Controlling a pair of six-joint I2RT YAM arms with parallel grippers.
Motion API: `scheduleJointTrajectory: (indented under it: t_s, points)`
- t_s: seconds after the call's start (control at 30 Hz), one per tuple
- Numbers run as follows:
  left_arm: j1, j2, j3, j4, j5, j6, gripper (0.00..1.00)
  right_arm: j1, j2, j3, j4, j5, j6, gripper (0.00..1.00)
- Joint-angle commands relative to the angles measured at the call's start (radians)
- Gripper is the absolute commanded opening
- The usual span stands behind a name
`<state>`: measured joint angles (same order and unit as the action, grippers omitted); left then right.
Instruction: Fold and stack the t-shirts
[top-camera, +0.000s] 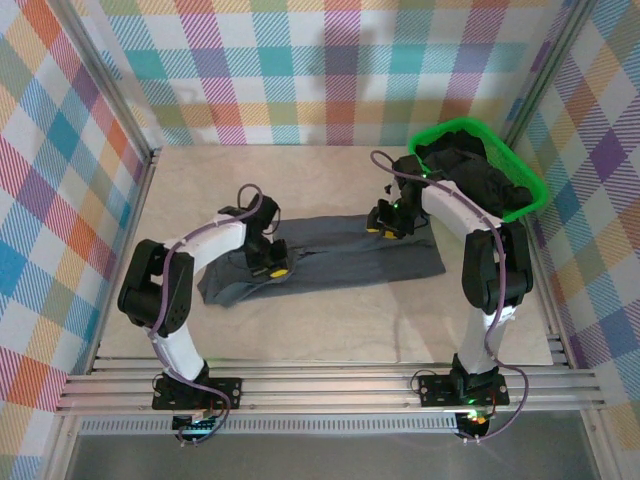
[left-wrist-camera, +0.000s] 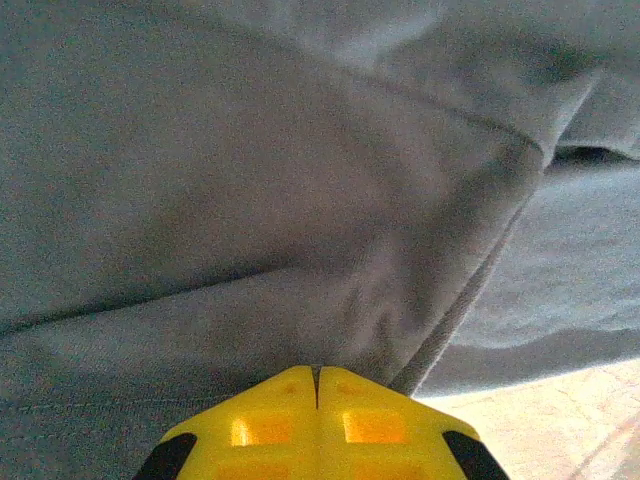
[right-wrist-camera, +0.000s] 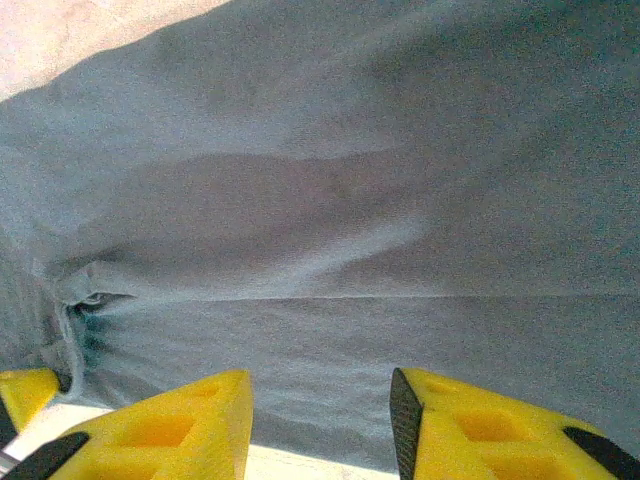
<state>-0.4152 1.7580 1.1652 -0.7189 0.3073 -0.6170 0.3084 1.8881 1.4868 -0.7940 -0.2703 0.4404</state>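
Observation:
A slate blue-grey t-shirt (top-camera: 340, 262) lies in a long band across the middle of the table. My left gripper (top-camera: 275, 268) is down on its left part. In the left wrist view the yellow fingers meet at the tips (left-wrist-camera: 317, 372), shut on the cloth (left-wrist-camera: 250, 200), with creases running to them beside a hem edge. My right gripper (top-camera: 385, 222) hovers over the shirt's upper right part. It (right-wrist-camera: 320, 385) stands open, with nothing between the fingers. Dark t-shirts (top-camera: 465, 170) are heaped in the basket.
The bright green plastic basket (top-camera: 520, 175) stands at the back right corner, close behind the right arm. Bare beige tabletop (top-camera: 300, 330) lies in front of the shirt and behind it. Plaid walls and metal rails close in the table.

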Motion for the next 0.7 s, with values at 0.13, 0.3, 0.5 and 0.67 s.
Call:
scheduleJointTrajectory:
  t_s: [0.13, 0.3, 0.5, 0.67]
  points:
    - [-0.072, 0.011, -0.035, 0.065, -0.012, -0.308, 0.05, 0.005, -0.045, -0.031, 0.014, -0.026, 0.000, 0.42]
    - [-0.098, 0.032, -0.024, 0.075, -0.035, -0.390, 0.18, 0.004, -0.052, -0.049, 0.016, -0.026, -0.003, 0.42]
    - [-0.118, 0.031, 0.019, -0.061, -0.054, -0.341, 0.20, 0.004, -0.056, -0.067, 0.024, -0.032, 0.001, 0.42]
    - [-0.129, 0.009, -0.027, 0.000, 0.060, -0.265, 0.27, 0.004, -0.047, -0.061, 0.029, -0.035, 0.001, 0.42]
